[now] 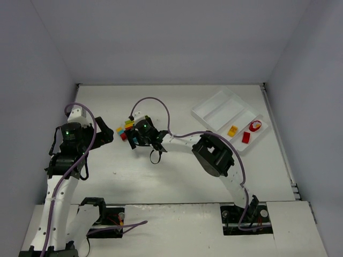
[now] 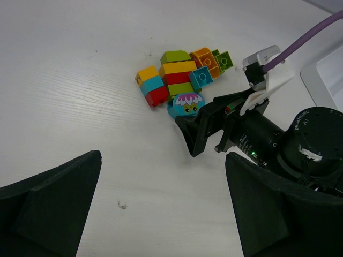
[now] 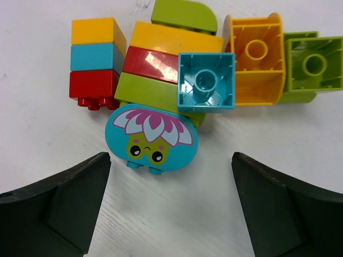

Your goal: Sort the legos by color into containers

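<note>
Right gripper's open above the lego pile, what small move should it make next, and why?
Probably lower the right gripper straight down and close on the blue flower-face brick: it sits at the pile's edge, roughly centred between the open fingers, while the other legos are packed tightly together.

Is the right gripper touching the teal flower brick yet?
Apart. The right wrist view shows bare table between the teal flower brick and both fingers.

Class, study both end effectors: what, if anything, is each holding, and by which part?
Nothing is held. The right end effector hangs open near the legos; the left end effector is open and empty.
</note>
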### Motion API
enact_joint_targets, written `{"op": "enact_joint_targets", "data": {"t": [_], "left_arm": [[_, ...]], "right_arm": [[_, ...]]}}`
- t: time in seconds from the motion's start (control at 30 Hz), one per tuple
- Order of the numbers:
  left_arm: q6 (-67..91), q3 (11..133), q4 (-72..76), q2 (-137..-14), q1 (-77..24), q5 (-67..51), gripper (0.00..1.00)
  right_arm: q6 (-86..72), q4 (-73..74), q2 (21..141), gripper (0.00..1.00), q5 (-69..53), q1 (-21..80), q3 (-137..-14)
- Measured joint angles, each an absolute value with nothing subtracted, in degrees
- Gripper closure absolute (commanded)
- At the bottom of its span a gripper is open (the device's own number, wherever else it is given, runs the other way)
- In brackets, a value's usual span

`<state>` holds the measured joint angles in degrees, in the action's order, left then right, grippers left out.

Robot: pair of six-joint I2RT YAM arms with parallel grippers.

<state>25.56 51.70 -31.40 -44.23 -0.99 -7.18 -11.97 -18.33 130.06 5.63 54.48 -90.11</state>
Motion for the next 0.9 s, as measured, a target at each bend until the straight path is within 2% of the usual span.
{"op": "enact_joint_targets", "data": {"t": [0.17, 0.2, 0.27, 0.4, 0.9], "left_arm": [[25.56, 51.70, -31.40, -44.23, -0.99, -7.20, 0.07], [25.56, 51.70, -31.38, -44.23, -0.99, -7.20, 0.08], [25.56, 51.70, -31.38, -44.23, -0.99, -7.20, 0.08], [25.56, 51.70, -31.38, -44.23, -0.99, -7.22, 0.08], [25.56, 51.70, -31.38, -44.23, -0.99, -7.22, 0.08]], "right_arm": [[-10.39, -17.15, 128.44, 0.18, 7.86, 54.46, -90.80], [-10.13, -16.88, 128.42, 0.25, 8.16, 54.46, -91.33], [-9.54, -16.23, 128.42, 0.32, 8.56, 54.41, -92.25], [-8.64, -15.44, 128.44, 0.35, 8.80, 54.08, -94.02], [-5.87, -14.26, 131.22, 0.34, 7.79, 51.29, -102.15]]}}
